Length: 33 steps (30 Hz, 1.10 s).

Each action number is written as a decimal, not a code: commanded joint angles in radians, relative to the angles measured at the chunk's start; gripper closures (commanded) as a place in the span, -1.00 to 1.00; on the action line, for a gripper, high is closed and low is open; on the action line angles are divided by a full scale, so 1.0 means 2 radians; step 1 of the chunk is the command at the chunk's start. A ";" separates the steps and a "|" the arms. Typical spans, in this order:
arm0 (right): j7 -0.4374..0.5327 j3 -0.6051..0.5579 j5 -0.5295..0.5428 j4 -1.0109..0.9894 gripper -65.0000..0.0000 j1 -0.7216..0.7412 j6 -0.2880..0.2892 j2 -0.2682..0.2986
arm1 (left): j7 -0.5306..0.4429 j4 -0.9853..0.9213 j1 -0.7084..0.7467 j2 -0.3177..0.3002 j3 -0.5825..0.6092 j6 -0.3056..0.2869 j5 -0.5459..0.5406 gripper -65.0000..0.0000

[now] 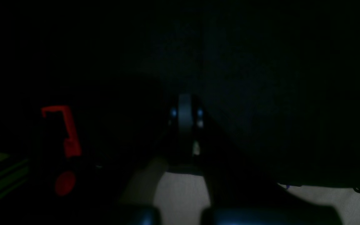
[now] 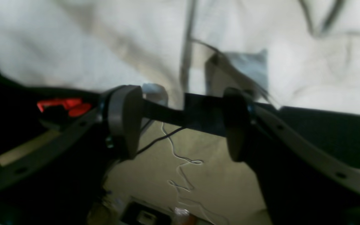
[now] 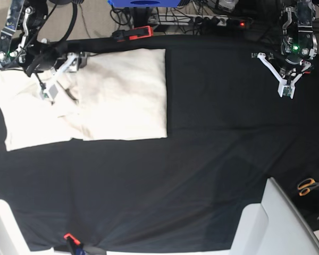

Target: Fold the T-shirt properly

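The cream T-shirt [image 3: 122, 95] lies on the left part of the black table cloth [image 3: 218, 133], its right side folded into a neat rectangle and its left side wrinkled. My right gripper [image 3: 53, 84] hangs over the shirt's upper left area, near the table's back edge. In the right wrist view its fingers [image 2: 125, 120] stand wide apart with no cloth between them, and the T-shirt [image 2: 73, 40] fills the space beyond; the right gripper [image 2: 180, 122] is open. My left gripper [image 3: 287, 91] hovers over bare cloth at the far right, away from the shirt. The left gripper [image 1: 184, 115] is shut on nothing.
A red clamp [image 3: 133, 33] holds the cloth at the back edge, close to the shirt. Another red clamp [image 3: 69, 237] sits at the front edge. Orange-handled scissors [image 3: 308, 186] lie at the right edge. A white panel [image 3: 276, 218] juts in at the front right corner.
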 commanded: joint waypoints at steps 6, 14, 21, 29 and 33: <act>0.024 -0.004 0.009 0.087 0.05 -0.021 0.001 0.006 | -0.005 0.006 0.001 -0.008 -0.004 0.003 -0.001 1.00; 0.088 0.084 0.009 0.055 1.00 0.048 0.060 0.083 | -0.005 0.009 0.001 -0.008 -0.004 0.003 -0.001 1.00; 0.064 0.208 0.009 -0.163 0.47 0.172 0.135 0.160 | -0.007 0.010 0.011 -0.007 -0.004 0.003 -0.001 1.00; 0.143 0.209 0.010 -0.377 -0.86 0.249 0.135 0.251 | -0.007 0.006 0.012 -0.005 -0.004 0.003 -0.002 1.00; 0.184 0.207 0.009 -0.486 -0.83 0.287 0.135 0.277 | -0.007 0.006 0.012 -0.004 -0.004 0.003 -0.002 1.00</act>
